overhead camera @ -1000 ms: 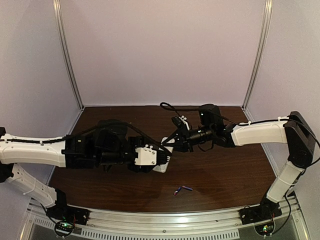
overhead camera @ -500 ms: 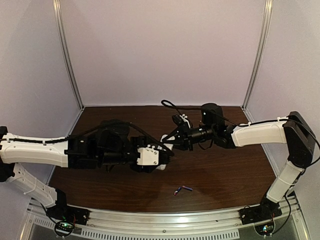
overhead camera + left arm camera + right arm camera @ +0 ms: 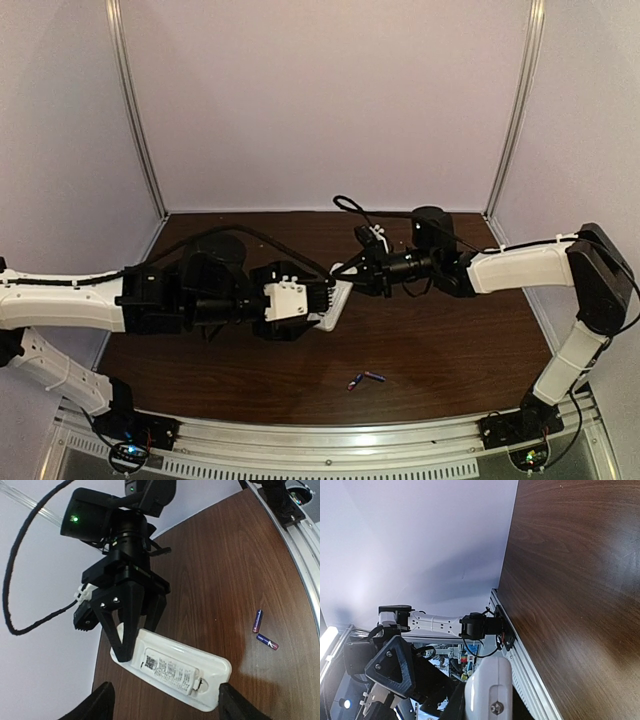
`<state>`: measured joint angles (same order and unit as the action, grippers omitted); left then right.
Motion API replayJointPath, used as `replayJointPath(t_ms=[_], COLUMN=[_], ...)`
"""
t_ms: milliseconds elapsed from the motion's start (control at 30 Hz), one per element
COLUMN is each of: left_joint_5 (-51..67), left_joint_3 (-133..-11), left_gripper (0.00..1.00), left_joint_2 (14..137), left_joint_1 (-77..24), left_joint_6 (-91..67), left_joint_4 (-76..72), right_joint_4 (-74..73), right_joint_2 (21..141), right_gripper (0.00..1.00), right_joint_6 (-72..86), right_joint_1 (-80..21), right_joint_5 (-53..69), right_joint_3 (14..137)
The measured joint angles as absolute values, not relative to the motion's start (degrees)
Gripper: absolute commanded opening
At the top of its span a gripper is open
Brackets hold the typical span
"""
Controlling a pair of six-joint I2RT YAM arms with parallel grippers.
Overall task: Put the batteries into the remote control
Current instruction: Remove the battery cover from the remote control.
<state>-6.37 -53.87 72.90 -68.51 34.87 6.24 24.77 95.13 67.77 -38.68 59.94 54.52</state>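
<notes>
Slim white plastic remote control [image 3: 175,667] is hanging above the dark brown wooden tabletop [image 3: 240,555], its labelled back facing the left wrist camera. The left hand [image 3: 167,700] is open close to it, its fingers spread apart. The black right hand [image 3: 136,639] is straddling one end of the remote control, its fingers pinching together across it. Two tiny bluish-purple cylinder batteries [image 3: 258,621] are lying side by side on the tabletop, well apart from the remote control, on its arm-base side.

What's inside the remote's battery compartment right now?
Its inside is hidden: the remote control shows only a white panel with a label covering it. Both batteries lie out on the table.
</notes>
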Motion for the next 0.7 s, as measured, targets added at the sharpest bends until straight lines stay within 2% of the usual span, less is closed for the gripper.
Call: replayJointPath(t_ms=[133, 233, 500, 700], left_joint_5=[-6.11, -5.72, -2.11, 1.02], left_joint_3=[-53.95, -55.59, -69.38, -72.4], left_gripper=[0.75, 0.71, 0.63, 0.59], left_joint_2=[71.24, 71.79, 81.47, 85.08], left_joint_1=[-67.11, -64.53, -58.11, -58.02], left_joint_6=[27.66, 19.53, -2.39, -8.64], left_joint_4=[6.31, 7.81, 15.35, 19.57], right_joint_4=[28.45, 30.81, 35.53, 36.77], right_joint_2=[95.13, 95.13, 95.13, 95.13], right_gripper=[0.0, 0.0, 0.0, 0.0], right_joint_6=[69.58, 70.57, 72.29, 72.69], right_joint_1=[-37.91, -37.74, -36.82, -36.71], right_joint_5=[58.26, 55.35, 47.57, 44.97], right_joint_3=[52.56, 51.7, 50.7, 50.17])
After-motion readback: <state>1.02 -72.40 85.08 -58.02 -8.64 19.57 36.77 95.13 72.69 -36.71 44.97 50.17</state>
